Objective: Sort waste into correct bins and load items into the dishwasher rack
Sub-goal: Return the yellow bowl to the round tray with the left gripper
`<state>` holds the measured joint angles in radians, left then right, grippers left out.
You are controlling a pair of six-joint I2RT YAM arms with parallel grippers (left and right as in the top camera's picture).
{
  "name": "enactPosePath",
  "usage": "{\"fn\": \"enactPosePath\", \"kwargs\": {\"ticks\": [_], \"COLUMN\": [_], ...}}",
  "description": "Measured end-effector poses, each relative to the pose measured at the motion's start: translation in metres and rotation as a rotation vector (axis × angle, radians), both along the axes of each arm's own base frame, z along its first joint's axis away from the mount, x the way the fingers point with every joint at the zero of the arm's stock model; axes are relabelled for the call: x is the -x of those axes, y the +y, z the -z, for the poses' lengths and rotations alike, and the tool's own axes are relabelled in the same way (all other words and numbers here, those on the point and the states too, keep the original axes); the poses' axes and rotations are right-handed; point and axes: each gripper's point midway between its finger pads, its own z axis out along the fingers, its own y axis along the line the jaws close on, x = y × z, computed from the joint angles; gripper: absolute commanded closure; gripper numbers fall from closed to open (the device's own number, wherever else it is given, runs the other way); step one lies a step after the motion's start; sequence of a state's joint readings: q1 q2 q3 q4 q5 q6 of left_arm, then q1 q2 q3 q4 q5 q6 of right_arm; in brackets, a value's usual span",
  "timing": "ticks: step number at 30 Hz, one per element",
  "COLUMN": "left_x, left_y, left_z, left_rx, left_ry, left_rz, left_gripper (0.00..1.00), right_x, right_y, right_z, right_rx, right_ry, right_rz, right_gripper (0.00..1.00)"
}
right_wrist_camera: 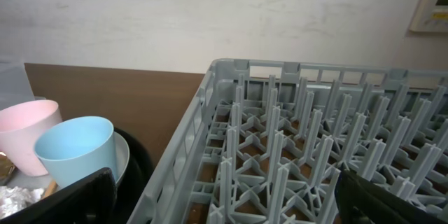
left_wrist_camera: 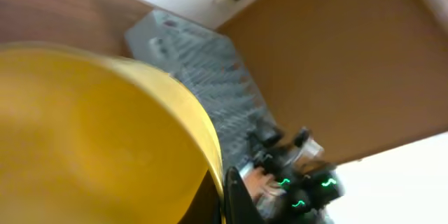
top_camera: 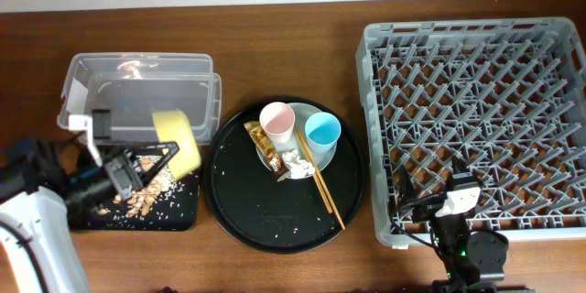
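The left tool (top_camera: 165, 153) is clamped on the rim of the yellow bowl (top_camera: 176, 137). It holds the bowl tipped on its side above the black rectangular tray (top_camera: 179, 215) at the near left corner of the tabletop (top_camera: 275, 37). In the left wrist view the bowl fills the lower left of the frame, with one dark finger pressed against its edge. Tan food scraps (top_camera: 145, 198) and rice lie scattered on that tray, under and beside the bowl. The clear box (top_camera: 137, 87) sits just behind the tray, toward the far left corner.

The right tool (right_wrist_camera: 222, 178) stands wide open with its two dark fingers far apart and nothing held. It hovers at the near edge of the grey rack (top_camera: 476, 110), which takes up the right side of the tabletop.

Between the bins and the rack, mid-tabletop, is a round black tray (top_camera: 240, 192). On it rests the pale plate (top_camera: 322, 154), carrying the pink cup (top_camera: 277, 121) and the blue cup (top_camera: 322, 130), both upright and side by side. The gold-brown wrapper (top_camera: 264, 145) and the crumpled tissue (top_camera: 295, 165) lie against the plate's left and near side. The chopsticks (top_camera: 322, 188) slant from the plate toward the tray's near right rim.
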<state>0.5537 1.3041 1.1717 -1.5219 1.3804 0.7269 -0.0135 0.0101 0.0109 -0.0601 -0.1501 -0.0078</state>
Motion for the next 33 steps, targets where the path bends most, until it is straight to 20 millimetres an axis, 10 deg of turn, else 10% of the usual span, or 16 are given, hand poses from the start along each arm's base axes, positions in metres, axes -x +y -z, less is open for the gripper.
{"fn": "enactPosePath", "kwargs": {"ticks": [6, 14, 19, 28, 30, 33], "left_x": [-0.027, 0.006, 0.028, 0.031, 0.03, 0.03], "left_y": [-0.012, -0.097, -0.135, -0.129, -0.128, -0.127], "left_z": [0.052, 0.094, 0.162, 0.237, 0.238, 0.239], "left_rx": [-0.364, -0.83, -0.994, -1.182, -1.187, -1.19], "left_ry": [0.232, 0.325, 0.455, 0.646, 0.647, 0.654], "left_rz": [-0.043, -0.007, 0.092, 0.124, 0.122, 0.116], "left_gripper": [1.0, 1.0, 1.0, 0.98, 0.65, 0.59], "right_x": [0.0, 0.0, 0.0, 0.0, 0.0, 0.0], "right_y": [0.0, 0.0, 0.0, 0.0, 0.0, 0.0], "right_z": [0.0, 0.0, 0.0, 0.0, 0.0, 0.0], "right_rx": [0.0, 0.0, 0.0, 0.0, 0.0, 0.0], "right_ry": [0.0, 0.0, 0.0, 0.0, 0.0, 0.0], "right_rz": [0.0, 0.0, 0.0, 0.0, 0.0, 0.0], "right_gripper": [0.02, 0.02, 0.02, 0.02, 0.02, 0.02]}}
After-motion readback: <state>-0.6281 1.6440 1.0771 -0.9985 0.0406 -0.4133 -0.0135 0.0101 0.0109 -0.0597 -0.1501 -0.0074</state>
